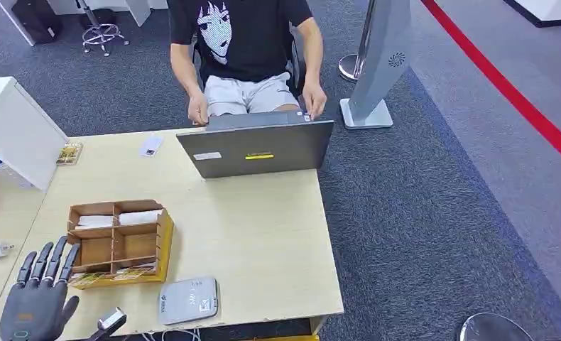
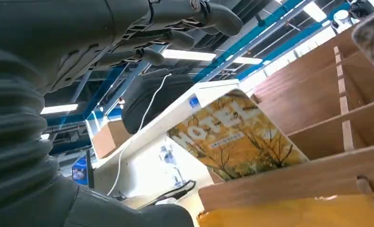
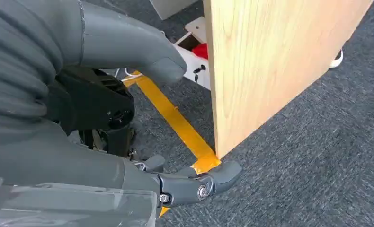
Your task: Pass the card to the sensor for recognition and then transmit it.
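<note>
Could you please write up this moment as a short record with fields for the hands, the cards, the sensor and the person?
left hand: open, fingers spread, beside the wooden card organizer, holding nothing
right hand: hangs beside the table's side panel, holding nothing
hotel card: leaning in the organizer's near compartment
card sensor: grey, flat, at the table's near edge
person: seated behind the laptop

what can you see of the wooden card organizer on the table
The wooden card organizer is a low, light-brown tray that looks like plywood, split by thin dividers into open compartments, with a yellow side panel. It lies on the table near the front left, just ahead of the left hand, beside the grey sensor. White cards fill the far compartments; yellow hotel cards lean in the near ones.
</note>
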Controlling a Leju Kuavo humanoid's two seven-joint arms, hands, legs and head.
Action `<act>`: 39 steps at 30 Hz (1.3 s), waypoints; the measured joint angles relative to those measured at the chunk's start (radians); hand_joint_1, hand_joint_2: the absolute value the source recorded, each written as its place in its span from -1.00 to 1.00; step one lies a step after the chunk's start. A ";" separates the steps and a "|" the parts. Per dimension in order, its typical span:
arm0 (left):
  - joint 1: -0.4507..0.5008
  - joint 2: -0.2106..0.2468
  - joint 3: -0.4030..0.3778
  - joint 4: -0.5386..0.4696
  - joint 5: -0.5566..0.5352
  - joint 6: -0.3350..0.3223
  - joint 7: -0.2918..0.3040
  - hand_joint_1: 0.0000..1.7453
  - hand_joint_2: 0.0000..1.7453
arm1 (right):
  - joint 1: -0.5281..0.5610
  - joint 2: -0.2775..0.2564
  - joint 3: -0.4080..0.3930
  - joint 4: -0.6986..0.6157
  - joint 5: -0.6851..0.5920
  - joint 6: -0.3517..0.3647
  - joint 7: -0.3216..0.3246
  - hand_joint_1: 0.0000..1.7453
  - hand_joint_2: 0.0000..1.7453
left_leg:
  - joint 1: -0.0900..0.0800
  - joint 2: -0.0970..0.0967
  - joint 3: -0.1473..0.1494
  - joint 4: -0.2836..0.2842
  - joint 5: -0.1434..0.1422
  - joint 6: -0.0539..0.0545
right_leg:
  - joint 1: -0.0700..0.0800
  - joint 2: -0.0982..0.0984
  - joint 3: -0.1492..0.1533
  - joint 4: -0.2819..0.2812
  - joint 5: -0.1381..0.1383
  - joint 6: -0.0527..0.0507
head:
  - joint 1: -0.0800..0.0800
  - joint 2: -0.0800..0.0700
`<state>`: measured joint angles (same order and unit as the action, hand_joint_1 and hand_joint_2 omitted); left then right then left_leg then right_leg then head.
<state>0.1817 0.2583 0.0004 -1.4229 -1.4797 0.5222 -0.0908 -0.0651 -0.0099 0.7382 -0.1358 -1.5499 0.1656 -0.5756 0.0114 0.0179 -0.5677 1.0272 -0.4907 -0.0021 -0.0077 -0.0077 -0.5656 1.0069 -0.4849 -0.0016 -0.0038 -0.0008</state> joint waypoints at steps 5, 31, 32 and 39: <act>0.001 0.009 0.003 0.012 0.000 0.001 -0.001 -1.00 1.00 | 0.000 0.000 0.003 0.000 0.000 -0.004 0.000 -1.00 1.00 | 0.000 0.000 0.000 0.000 0.000 0.000 | 0.000 0.000 0.000 0.000 0.000 0.000 | 0.000 0.000; -0.013 -0.001 0.006 0.041 -0.005 -0.001 -0.020 -1.00 1.00 | -0.003 0.000 0.019 0.000 -0.008 -0.004 0.000 -1.00 1.00 | 0.000 0.000 0.000 0.000 0.000 0.000 | 0.000 0.000 0.000 0.000 0.000 0.000 | 0.000 0.000; -0.014 -0.001 0.006 0.041 -0.005 -0.001 -0.019 -1.00 1.00 | -0.003 0.000 0.019 0.000 -0.009 -0.004 0.000 -1.00 1.00 | 0.000 0.000 0.000 0.000 0.000 0.000 | 0.000 0.000 0.000 0.000 0.000 0.000 | 0.000 0.000; -0.017 -0.001 -0.012 0.041 -0.005 -0.016 -0.011 -1.00 1.00 | -0.003 0.000 0.020 0.000 -0.015 -0.003 -0.002 -1.00 1.00 | 0.000 0.000 0.000 0.000 0.000 0.000 | 0.000 0.000 0.000 0.000 0.000 0.000 | 0.000 0.000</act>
<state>0.1650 0.2575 -0.0118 -1.3821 -1.4851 0.5066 -0.1015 -0.0678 -0.0099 0.7580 -0.1358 -1.5648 0.1621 -0.5776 0.0114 0.0181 -0.5673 1.0273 -0.4903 -0.0023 -0.0076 -0.0075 -0.5657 1.0069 -0.4847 -0.0019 -0.0042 -0.0008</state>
